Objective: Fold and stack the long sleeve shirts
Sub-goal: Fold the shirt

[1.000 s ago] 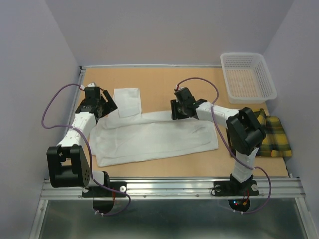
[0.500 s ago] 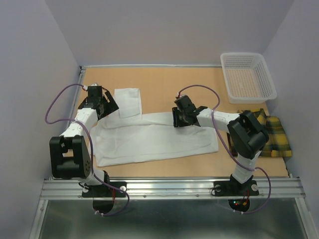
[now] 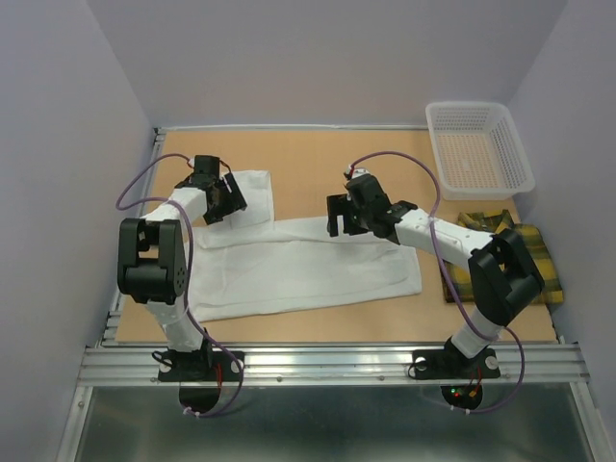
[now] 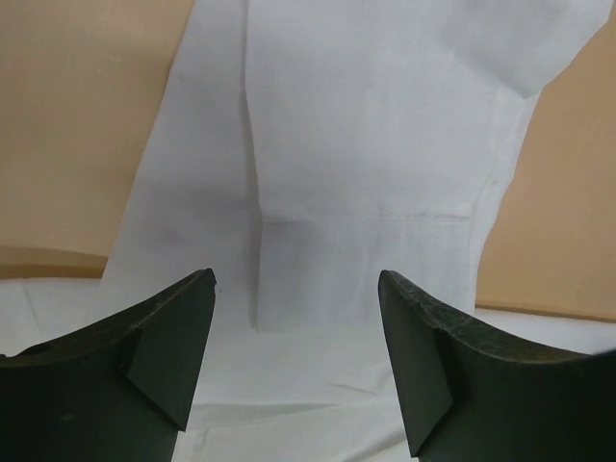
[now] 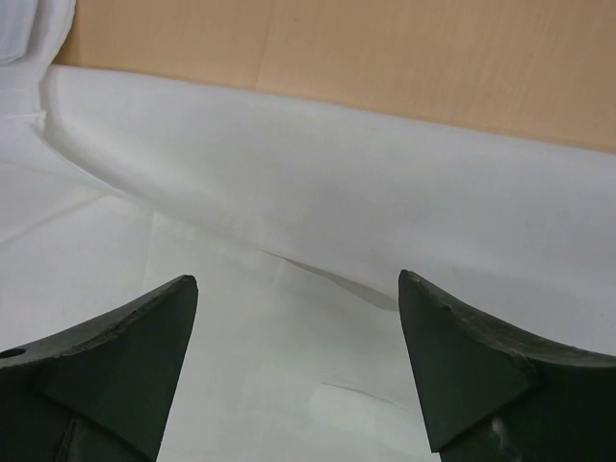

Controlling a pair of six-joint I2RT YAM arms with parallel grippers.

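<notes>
A white long sleeve shirt (image 3: pixel 298 268) lies spread across the middle of the tan worktop (image 3: pixel 318 154), its body folded into a long band and one flat panel reaching toward the far left corner; the cloth looks light, limp and easily creased, so it is likely to sag and slide unless pinched at a doubled edge or a corner, not in the middle. The left fingers (image 4: pixel 164 337) stand apart above that far panel with nothing between them, and the right fingers (image 5: pixel 462 366), equally spread and empty, hang over the band's far edge. A yellow-and-dark plaid shirt (image 3: pixel 537 248) sits bunched at the right edge, partly hidden behind the right arm, well apart from the white one. A white mesh basket (image 3: pixel 486 188) in the far right corner appears to hold nothing
</notes>
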